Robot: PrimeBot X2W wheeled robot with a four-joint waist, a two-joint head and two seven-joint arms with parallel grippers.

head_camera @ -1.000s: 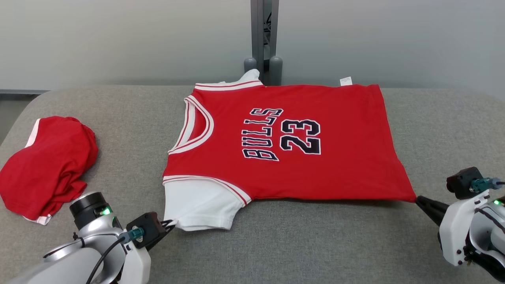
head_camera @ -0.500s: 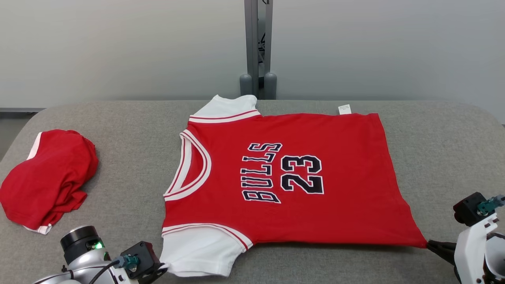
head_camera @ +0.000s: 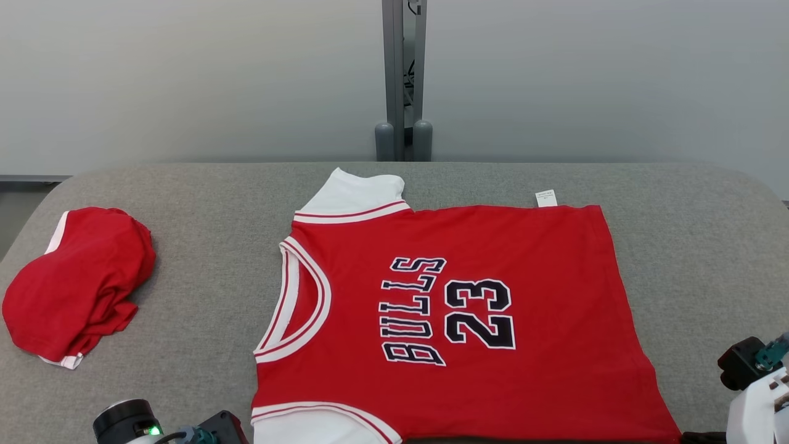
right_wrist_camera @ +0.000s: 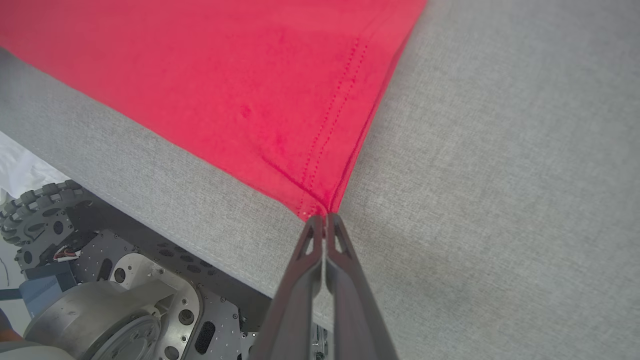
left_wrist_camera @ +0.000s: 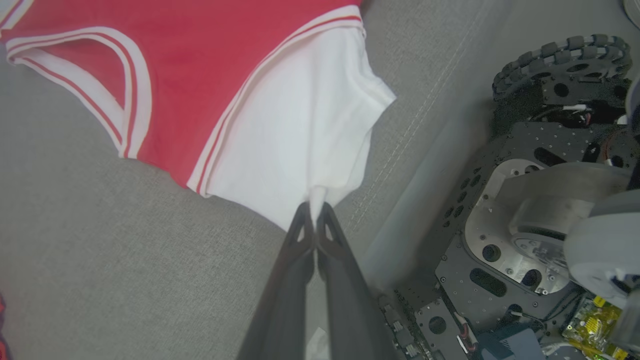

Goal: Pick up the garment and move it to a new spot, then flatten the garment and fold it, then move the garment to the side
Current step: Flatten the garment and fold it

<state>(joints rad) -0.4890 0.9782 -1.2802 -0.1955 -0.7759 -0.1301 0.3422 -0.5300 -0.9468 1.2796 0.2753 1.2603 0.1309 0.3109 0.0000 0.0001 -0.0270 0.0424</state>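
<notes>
The garment (head_camera: 468,308) is a red jersey with white sleeves and "BULLS 23" in dark letters, spread flat on the grey table, its neck to the left. In the left wrist view my left gripper (left_wrist_camera: 315,206) is shut on the edge of the near white sleeve (left_wrist_camera: 300,135). In the right wrist view my right gripper (right_wrist_camera: 325,216) is shut on the near red hem corner (right_wrist_camera: 320,200). In the head view the two wrists show at the bottom corners, the left (head_camera: 129,422) and the right (head_camera: 752,376); the near edge of the garment runs off the bottom of that view.
A second red garment (head_camera: 77,280) lies crumpled at the table's left. The grey table (head_camera: 696,234) has a rounded near edge; my wheeled base (left_wrist_camera: 525,200) stands right below it. A grey post (head_camera: 404,80) rises behind the table against a pale wall.
Both grippers have drawn the jersey toward the table's near edge, keeping hold of sleeve and hem corner. The head view has tilted up too, so both wrists have sunk to its bottom edge.
</notes>
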